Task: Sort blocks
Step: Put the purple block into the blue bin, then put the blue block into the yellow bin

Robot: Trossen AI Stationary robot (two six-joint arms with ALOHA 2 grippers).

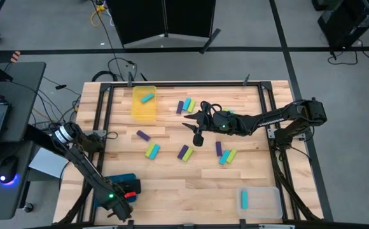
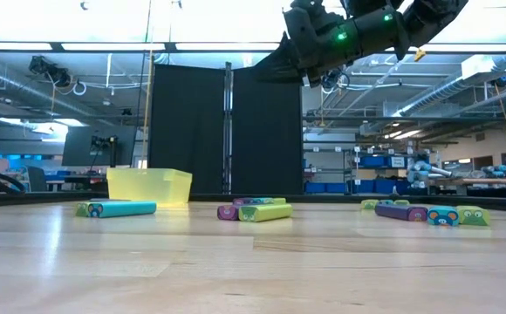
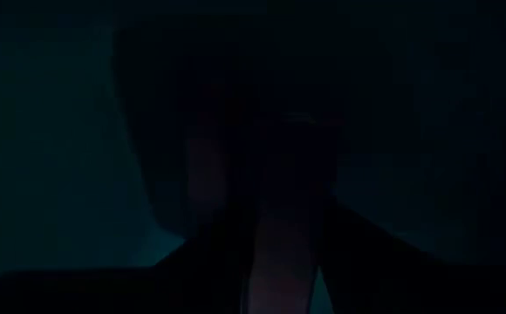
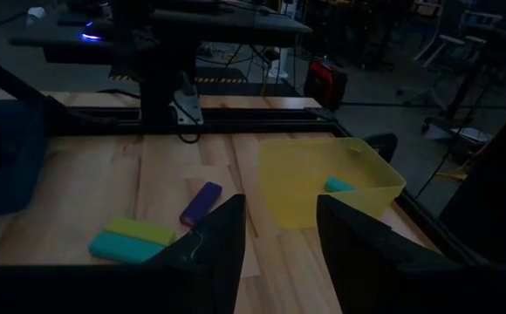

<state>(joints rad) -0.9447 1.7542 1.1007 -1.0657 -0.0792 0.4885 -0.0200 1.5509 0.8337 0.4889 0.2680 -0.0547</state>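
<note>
The blocks lie scattered over the middle of the tabletop [image 1: 172, 191]: a lone purple block [image 1: 142, 135], a yellow-green and cyan pair [image 1: 152, 151] touching side by side, a purple and yellow-green pair [image 1: 184, 152], a purple, cyan and yellow-green cluster [image 1: 224, 154] to the right of it, and another cluster [image 1: 185, 105] near the far edge, partly under the right arm. One cyan block [image 1: 147, 98] already sits in the yellow tray [image 1: 144, 112] and another cyan one [image 1: 244, 200] in the clear tray [image 1: 259, 202] at the near right corner. The right tool [image 1: 194, 129] hangs high above the middle of the tabletop, its fingers [image 4: 214, 253] parted with nothing between them. The left tool [image 1: 125, 194] is down over the dark blue tray [image 1: 116, 184] at the near left corner (its wrist view is almost black, so I cannot tell whether it is open or holding anything). The main risk, as I judge it, comes from the pairing: most blocks touch a neighbour of another colour, so a descent aimed slightly off could pinch two at once or shove the neighbour askew, carrying the wrong colour into a tray. A grip near a bar's end could also let it pivot and drop. The cluster under the right arm is partly hidden from above, which makes aiming there harder.
</note>
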